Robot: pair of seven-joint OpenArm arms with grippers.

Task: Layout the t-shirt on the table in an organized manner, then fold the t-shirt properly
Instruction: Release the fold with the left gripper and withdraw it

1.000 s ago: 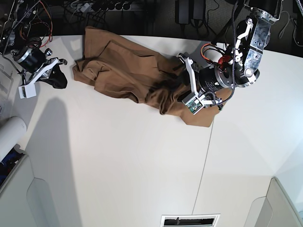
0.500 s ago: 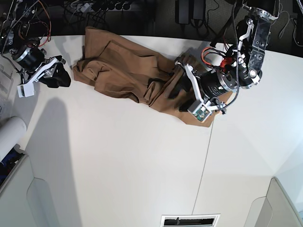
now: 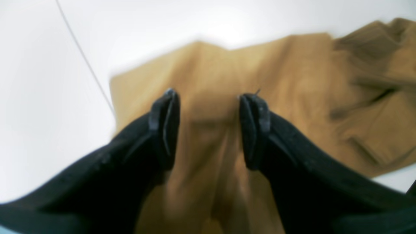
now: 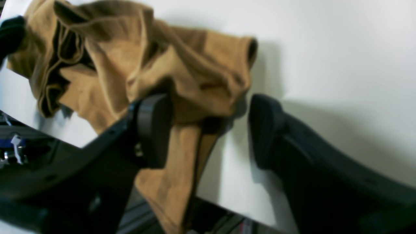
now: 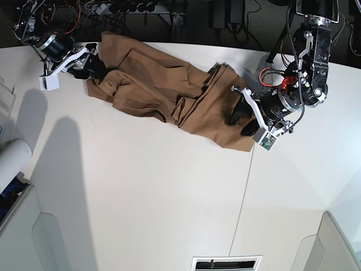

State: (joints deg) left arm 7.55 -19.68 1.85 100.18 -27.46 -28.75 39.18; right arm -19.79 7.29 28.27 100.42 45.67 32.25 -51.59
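Soft matt cloth t-shirt (image 5: 163, 90) (creased); smooth white table (image 5: 141, 192), seemingly faintly glossy.

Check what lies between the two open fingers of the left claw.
In the left wrist view, only the t-shirt shows in the gap of the left claw: a smooth tan stretch lying on the table. The frame is blurred, so contact is unclear.

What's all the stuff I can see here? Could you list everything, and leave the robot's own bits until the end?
t-shirt: one, tan-brown, crumpled along the far side of the table.
table: one, white, with a thin dark seam.
bins: two, grey-white, at the near corners.
roll: one, white, at the base view's left edge.
cables: several, dark, behind the table.
left gripper: one, black fingers open above the shirt's hem end.
right gripper: one, black fingers open at the shirt's bunched end.
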